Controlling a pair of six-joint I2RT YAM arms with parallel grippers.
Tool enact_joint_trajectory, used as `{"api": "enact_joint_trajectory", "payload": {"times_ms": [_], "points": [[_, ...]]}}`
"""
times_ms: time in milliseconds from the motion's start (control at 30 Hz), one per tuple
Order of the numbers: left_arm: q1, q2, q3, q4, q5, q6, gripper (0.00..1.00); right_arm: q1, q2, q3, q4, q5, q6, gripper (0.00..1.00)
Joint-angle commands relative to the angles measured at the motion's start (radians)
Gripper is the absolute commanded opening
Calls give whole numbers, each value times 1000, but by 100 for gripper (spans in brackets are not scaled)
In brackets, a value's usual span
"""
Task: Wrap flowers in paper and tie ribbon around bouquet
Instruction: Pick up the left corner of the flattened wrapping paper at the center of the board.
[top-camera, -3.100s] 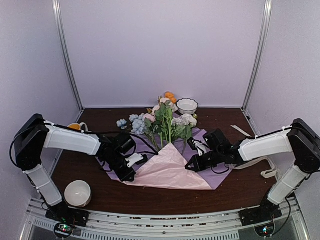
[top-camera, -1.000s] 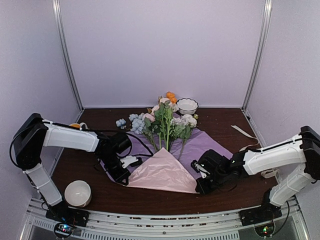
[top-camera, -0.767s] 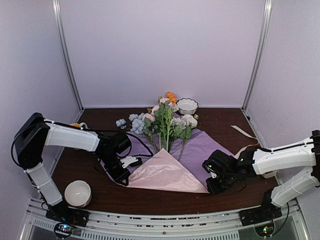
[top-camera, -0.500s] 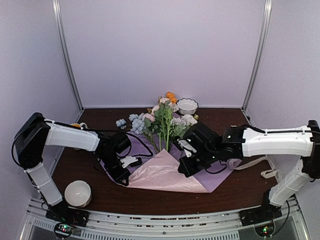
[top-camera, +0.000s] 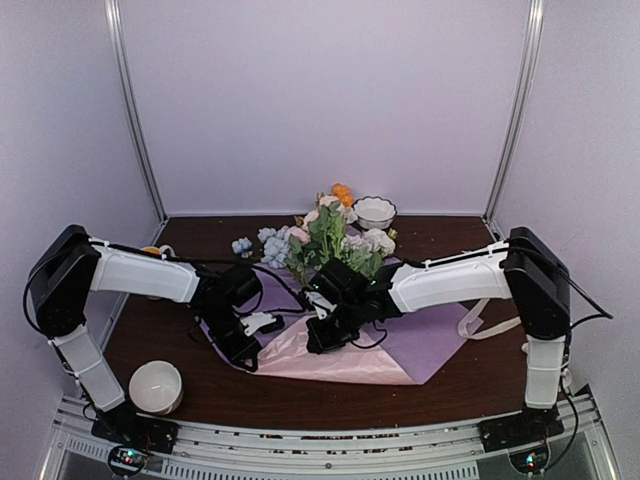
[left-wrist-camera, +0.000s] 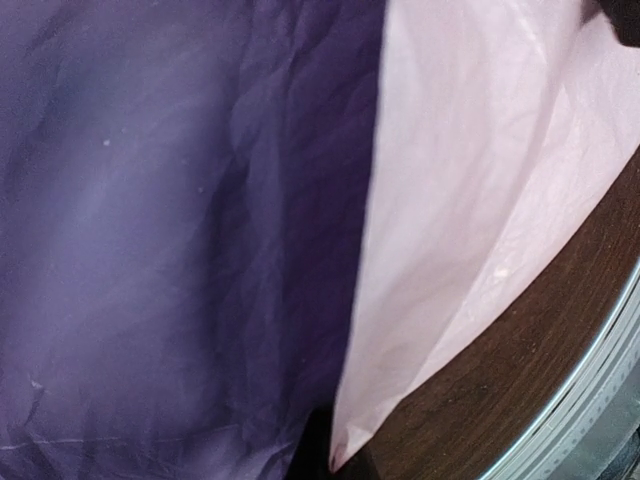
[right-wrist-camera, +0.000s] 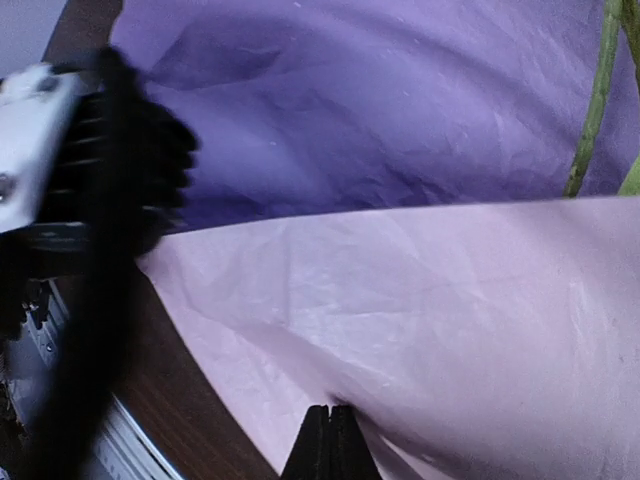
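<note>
paper (top-camera: 430, 330) is clamped by left fingers (left-wrist-camera: 312, 455); it could be torn, or flowers (top-camera: 330, 240) dragged, if pulled hard

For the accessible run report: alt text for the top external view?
Both grippers are shut, touching a pink-lilac paper on a dark table: left gripper at its near-left corner, right gripper, empty, on a flap folded across the middle. The flowers lie on the paper's far part, a white bowl behind them.
</note>
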Motion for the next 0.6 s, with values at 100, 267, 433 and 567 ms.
{"api": "enact_joint_trajectory", "payload": {"times_ms": [100, 267, 433, 567], "points": [[4, -14, -38, 16, 11, -20, 0, -41, 79, 17, -11, -22, 14, 0], [24, -195, -62, 52, 41, -52, 38, -50, 109, 13, -7, -48, 25, 0], [91, -419, -153, 252, 132, -165, 56, -53, 102, -21, 24, -51, 41, 0], [279, -445, -253, 351, 194, -362, 58, -51, 105, -11, 30, -60, 38, 0]]}}
